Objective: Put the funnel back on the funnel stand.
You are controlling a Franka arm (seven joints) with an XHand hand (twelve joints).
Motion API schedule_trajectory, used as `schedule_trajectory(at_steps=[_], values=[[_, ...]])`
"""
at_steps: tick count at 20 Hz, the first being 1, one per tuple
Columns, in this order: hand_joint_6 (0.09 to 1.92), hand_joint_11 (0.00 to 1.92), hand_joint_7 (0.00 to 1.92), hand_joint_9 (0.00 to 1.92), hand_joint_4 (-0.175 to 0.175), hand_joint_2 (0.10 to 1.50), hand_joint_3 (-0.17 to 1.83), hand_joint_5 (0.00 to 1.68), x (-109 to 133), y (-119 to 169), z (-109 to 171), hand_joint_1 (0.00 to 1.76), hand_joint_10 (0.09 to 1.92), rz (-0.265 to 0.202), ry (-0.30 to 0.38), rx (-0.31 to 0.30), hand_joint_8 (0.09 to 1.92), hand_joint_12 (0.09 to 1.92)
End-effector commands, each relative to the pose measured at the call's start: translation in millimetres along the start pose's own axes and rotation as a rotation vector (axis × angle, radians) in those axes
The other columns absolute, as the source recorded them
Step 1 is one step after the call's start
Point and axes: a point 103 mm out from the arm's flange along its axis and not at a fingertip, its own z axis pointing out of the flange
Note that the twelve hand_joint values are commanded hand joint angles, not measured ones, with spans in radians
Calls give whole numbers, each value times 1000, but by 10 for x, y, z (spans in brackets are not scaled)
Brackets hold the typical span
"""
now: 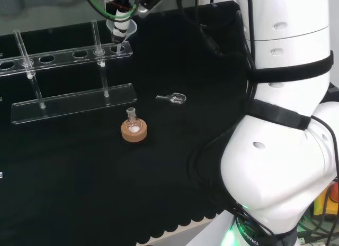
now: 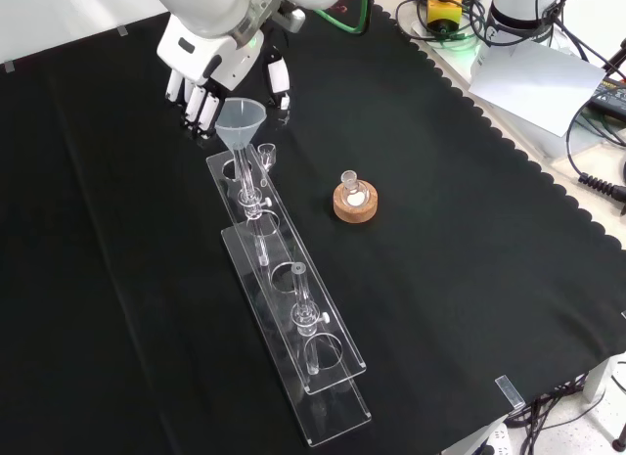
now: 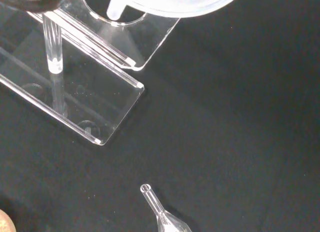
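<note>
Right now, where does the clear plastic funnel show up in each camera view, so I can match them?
Head view: the clear plastic funnel is at top centre, over the end hole of the clear acrylic funnel stand.
Front view: upper left, beside the robot hand.
Wrist view: its blurred rim and spout at the picture's upper edge.
Shared landmark: the stand's end hole.
</note>
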Motion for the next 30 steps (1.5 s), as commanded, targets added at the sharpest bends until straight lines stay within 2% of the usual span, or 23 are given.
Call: schedule_trajectory(at_steps=[1, 10, 12, 15, 18, 20, 24, 30], values=[[721, 545, 494, 891, -3, 699, 619, 789, 80, 47, -10, 792, 462, 3, -20, 20, 608, 1273], [715, 543, 467, 860, -6, 696, 618, 762, 77, 113, 49, 782, 456, 13, -10, 23, 603, 1271], [722, 519, 418, 788, -14, 694, 612, 675, 99, 133, 57, 773, 477, 11, -10, 38, 618, 1284], [544, 412, 277, 564, -32, 683, 596, 450, 116, 145, 71, 750, 565, 10, -11, 52, 653, 1321], [251, 271, 127, 353, -39, 677, 561, 329, 140, 140, 79, 719, 648, 9, -8, 44, 661, 1377], [135, 204, 61, 262, -41, 677, 542, 292, 201, 145, 49, 703, 679, 10, -18, 47, 657, 1402], [87, 137, 3, 181, -40, 671, 517, 239, 193, 105, 66, 681, 708, 0, -8, 32, 586, 1427], [87, 125, 17, 183, -41, 669, 500, 225, 191, -150, 36, 666, 727, 21, 9, -15, 565, 1437]])
